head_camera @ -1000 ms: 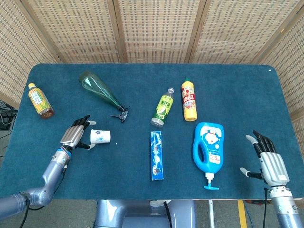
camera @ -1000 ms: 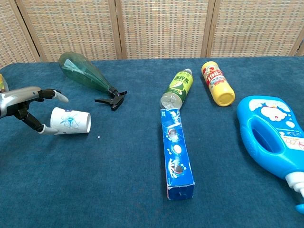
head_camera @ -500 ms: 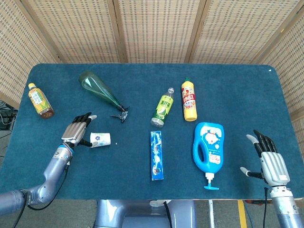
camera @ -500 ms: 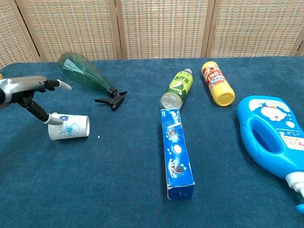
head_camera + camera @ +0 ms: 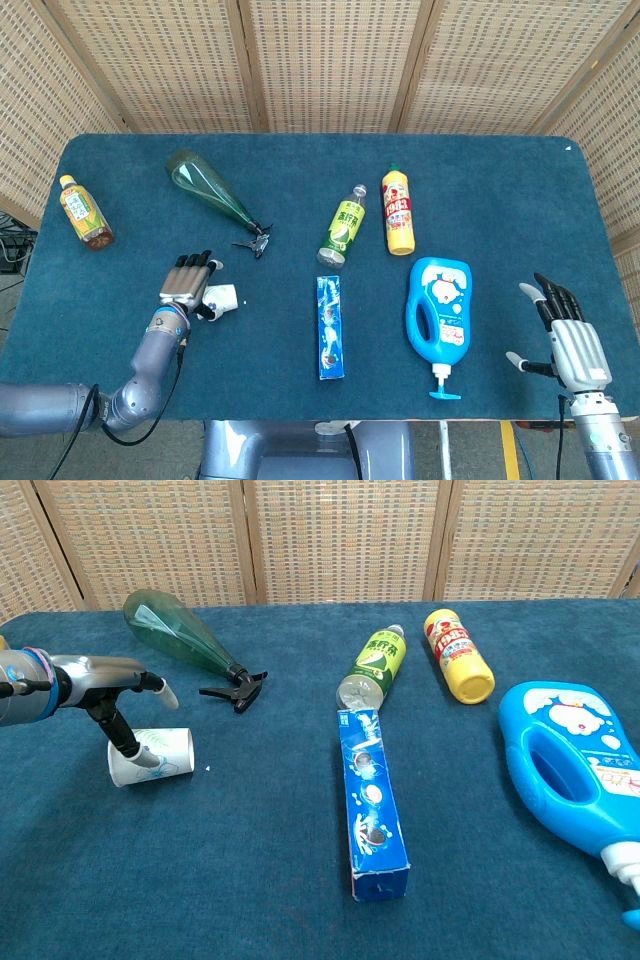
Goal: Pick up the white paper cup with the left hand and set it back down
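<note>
Rt hand head view only; lt hand both.

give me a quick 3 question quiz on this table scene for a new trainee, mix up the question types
1. True or false: the white paper cup stands upright on the table.
2. Which hand is over the cup? A) the left hand B) the right hand
3. Fill in: the green bottle's base almost touches the far end of the blue ____.

Key: 1 false, it lies on its side. 2 A. 3 box.
</note>
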Controlling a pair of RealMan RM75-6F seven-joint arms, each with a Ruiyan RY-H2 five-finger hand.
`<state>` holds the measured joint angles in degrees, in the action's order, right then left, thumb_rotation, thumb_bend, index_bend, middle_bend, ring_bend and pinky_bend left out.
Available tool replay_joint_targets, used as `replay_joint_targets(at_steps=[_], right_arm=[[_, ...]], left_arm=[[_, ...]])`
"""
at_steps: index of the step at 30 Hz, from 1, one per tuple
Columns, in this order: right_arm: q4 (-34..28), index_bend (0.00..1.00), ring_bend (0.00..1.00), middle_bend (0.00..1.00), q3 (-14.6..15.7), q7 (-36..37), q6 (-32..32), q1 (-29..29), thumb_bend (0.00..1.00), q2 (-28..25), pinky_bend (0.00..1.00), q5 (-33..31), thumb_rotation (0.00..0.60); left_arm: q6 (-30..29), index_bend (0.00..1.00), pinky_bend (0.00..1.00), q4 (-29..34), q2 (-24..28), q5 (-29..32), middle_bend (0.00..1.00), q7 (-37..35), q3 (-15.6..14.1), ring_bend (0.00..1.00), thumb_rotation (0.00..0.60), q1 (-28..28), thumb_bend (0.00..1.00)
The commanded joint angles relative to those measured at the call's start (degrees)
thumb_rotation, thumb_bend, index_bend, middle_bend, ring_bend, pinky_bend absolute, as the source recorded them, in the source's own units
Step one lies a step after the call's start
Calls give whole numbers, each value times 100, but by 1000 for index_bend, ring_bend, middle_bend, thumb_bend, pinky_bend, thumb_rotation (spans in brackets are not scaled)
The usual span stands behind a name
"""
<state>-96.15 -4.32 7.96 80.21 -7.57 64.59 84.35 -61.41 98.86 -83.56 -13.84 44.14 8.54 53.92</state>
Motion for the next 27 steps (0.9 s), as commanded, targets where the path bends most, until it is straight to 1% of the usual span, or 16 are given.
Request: replay_joint_targets(at_steps=[1,8,14,18,20,24,26,27], right_arm=[[-2,0,0,0,4,-3,2,1,91,0,0,8,600],[-17,0,0,0,20,-7,-6,-1,91,-1,0,26,600],[-22,0,0,0,18,48,-8,0,91,-22,0,21,600],[-24,0,0,0,15,106,-2,4,91,-42,0,23,600],[-27,0,0,0,15,127,-5,4,90,-53,0,24,600],[-42,0,0,0,20,161,-4,6,91,-74,0,34,600],[-39,0,0,0,19,171,-5,9,91,-78,0,27,600],[-34,0,0,0,16,177,-9,8,91,-78,0,20,600]], left_arm=[[-84,185,0,-8,-65,35,0,68,-3,0,529,59,231],[-336,211,0,-127,-371,292,0,382,29,0,533,274,233],[-497,263,0,-202,-592,398,0,539,64,0,540,363,238],[-592,317,0,-225,-704,429,0,629,73,0,547,392,241],[-636,339,0,-264,-761,403,0,638,78,0,555,392,253],[-684,368,0,-329,-851,302,0,592,93,0,574,355,323],[-696,373,0,-330,-862,213,0,540,98,0,577,323,330],[-720,374,0,-313,-858,73,0,470,98,0,578,284,331]])
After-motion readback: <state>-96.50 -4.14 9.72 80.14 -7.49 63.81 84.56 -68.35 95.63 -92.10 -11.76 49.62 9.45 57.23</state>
